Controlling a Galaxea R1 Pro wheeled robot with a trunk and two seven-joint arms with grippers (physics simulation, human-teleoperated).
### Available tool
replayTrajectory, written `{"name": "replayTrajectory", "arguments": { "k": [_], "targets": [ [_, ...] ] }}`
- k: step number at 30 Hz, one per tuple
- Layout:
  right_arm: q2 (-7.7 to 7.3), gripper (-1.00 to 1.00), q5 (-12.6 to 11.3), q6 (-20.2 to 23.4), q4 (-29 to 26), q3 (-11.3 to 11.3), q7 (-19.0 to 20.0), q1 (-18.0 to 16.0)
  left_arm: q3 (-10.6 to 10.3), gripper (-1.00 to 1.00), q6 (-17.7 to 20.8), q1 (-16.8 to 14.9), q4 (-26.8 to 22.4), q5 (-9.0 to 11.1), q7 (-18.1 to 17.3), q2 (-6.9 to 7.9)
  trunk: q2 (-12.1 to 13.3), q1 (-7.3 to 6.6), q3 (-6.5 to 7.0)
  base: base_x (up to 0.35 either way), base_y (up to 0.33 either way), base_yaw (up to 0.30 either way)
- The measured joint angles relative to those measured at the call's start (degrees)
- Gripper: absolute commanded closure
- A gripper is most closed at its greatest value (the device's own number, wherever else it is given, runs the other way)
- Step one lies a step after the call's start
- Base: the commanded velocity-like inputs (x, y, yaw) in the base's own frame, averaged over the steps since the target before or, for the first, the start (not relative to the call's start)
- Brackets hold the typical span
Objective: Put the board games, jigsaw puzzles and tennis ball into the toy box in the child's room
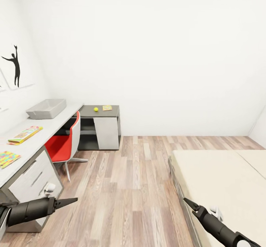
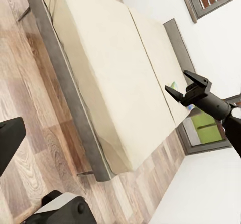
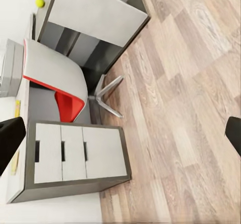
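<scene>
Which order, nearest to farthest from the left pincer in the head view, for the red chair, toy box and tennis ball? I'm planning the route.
From the left pincer:
1. Red chair, tucked at the desk.
2. Toy box, on the desk by the wall.
3. Tennis ball, on the far corner desk.

Bed cut by the head view's edge; small flat item beside tennis ball too tiny to identify.

Desk: toy box far left, a game and a puzzle nearer.
Far desk: ball, puzzle.
Bed: right, games on it.
</scene>
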Motion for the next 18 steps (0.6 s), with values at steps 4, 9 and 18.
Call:
{"name": "replayTrajectory", "arguments": {
  "k": [4,9,18],
  "targets": [
    [0.00,-1.00,-0.04,0.00,-0.01,-0.03,0.02,0.01,-0.01,-1.00,0.00,-0.01,0.01,0.00,0.00,0.01,0.00,-0.01,0.00,-0.048,0.000,0.085],
    [0.06,-1.00,-0.06,-0.01,0.00,-0.02,0.04,0.01,-0.02,-1.00,0.00,-0.01,0.01,0.00,0.01,0.01,0.00,-0.01,0.00,-0.015,0.000,0.026],
    [0.52,-1.00,-0.06,-0.14,-0.10,0.04,0.02,0.01,-0.12,-1.00,0.00,-0.01,0.01,-0.16,0.53,-0.63,0.00,-0.01,0.00,-0.029,0.000,0.004]
  ]
}}
